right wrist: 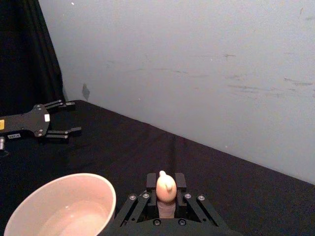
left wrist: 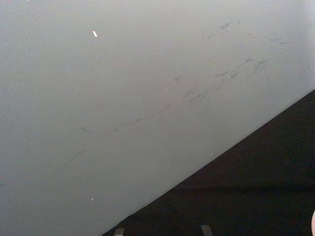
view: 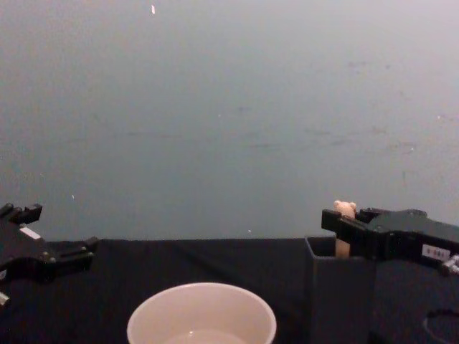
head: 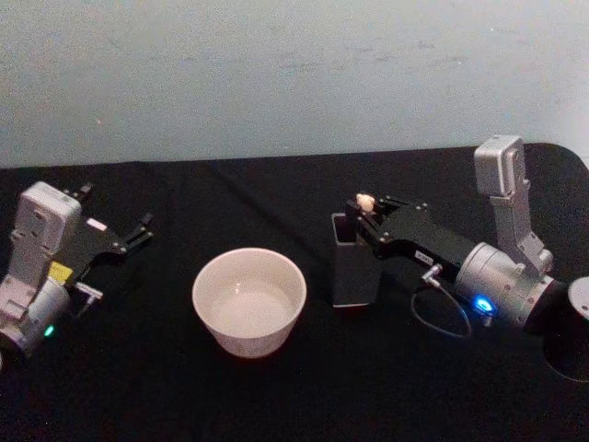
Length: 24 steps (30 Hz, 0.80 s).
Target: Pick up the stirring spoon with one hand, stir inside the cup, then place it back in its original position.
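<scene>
Spoon (head: 365, 199) came first: the stirring spoon stood upright in the dark holder (head: 352, 267), right of the cup (head: 249, 301). Your right gripper (head: 363, 213) had its fingers closed on the stick, just under the bear head. You had not lifted it, I think. Stirring and putting it back were left to do. Your left gripper (head: 138, 230) waited far left with its fingers apart.

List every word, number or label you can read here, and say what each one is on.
No text is legible.
White sticker on the right claw, seen in the chest view: dark marks, too blurred to read.
Yellow label on the left arm's wrist, head view: too small to read.
White tag on the left claw, right wrist view: blurred.
The cup, the stirring spoon and the dark holder: no print.
</scene>
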Tool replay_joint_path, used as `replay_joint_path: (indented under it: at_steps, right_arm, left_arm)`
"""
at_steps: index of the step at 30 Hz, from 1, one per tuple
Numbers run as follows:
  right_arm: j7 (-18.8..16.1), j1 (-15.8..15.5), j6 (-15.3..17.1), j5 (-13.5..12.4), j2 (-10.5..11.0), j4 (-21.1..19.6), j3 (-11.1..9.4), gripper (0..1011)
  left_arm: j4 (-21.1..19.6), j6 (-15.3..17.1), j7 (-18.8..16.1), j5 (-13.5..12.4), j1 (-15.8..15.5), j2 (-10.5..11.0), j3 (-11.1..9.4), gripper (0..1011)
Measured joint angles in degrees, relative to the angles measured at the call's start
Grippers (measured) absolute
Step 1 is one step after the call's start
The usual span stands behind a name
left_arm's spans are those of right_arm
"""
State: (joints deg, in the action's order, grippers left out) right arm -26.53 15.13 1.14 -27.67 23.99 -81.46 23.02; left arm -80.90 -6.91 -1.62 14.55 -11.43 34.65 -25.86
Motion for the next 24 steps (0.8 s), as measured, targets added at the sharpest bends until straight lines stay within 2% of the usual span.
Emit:
replay_joint_path:
  at_steps: [12, 24]
  right_arm:
    - [-0.11, -0.01, 0.02, -0.08, 0.04, 0.0, -0.01, 230]
    - [-0.2, -0.03, 0.05, -0.12, 0.04, 0.0, -0.04, 586]
  left_arm:
    - [0.0, 0.0, 0.0, 0.0, 0.0, 0.0, 0.0, 1002]
    - [0.0, 0.0, 0.0, 0.0, 0.0, 0.0, 0.0, 1001]
